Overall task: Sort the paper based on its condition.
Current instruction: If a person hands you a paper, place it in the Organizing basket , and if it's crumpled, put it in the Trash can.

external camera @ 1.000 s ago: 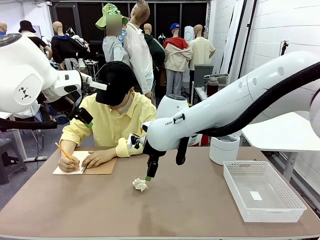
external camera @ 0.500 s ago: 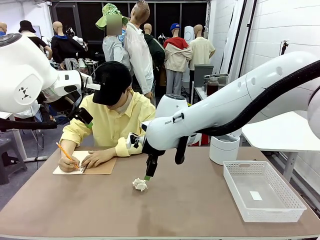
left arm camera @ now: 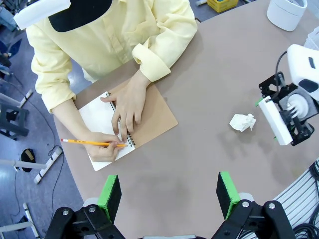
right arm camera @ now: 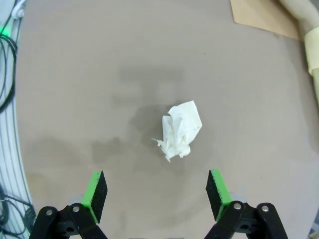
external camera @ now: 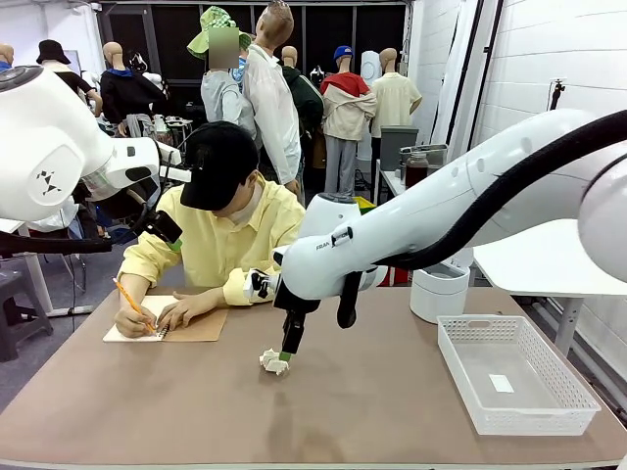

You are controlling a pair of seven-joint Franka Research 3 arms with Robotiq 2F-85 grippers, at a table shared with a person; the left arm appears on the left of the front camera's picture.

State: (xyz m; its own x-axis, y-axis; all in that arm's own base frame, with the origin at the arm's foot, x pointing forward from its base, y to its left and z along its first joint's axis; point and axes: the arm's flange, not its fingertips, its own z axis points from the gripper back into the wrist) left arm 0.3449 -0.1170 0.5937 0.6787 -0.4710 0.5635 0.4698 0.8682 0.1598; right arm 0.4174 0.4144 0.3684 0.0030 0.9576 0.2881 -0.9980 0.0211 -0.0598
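Lying on smooth matte brown table (right arm camera: pixel 75 74): jagged, crumpled white paper wad (right arm camera: pixel 180 130).

Glossy white, rounded shells cover the left arm (external camera: pixel 49 147) and right arm (external camera: pixel 421 211), with a thick black cable (external camera: pixel 505 206) along the right one. The left gripper (left arm camera: pixel 169 194) and right gripper (right arm camera: pixel 155 191) are black with green pads (right arm camera: pixel 94 191). The person (external camera: pixel 235 223) wears a yellow long-sleeved shirt (external camera: pixel 217 250) and a black cap (external camera: pixel 220 162)

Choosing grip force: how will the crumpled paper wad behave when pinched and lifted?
The paper wad looks thin and loosely crumpled, so it will probably squash rather than resist. It likely weighs almost nothing, so a nudge from the open right end effector could scoot it across the smooth table. Its irregular folds make rolling unlikely.
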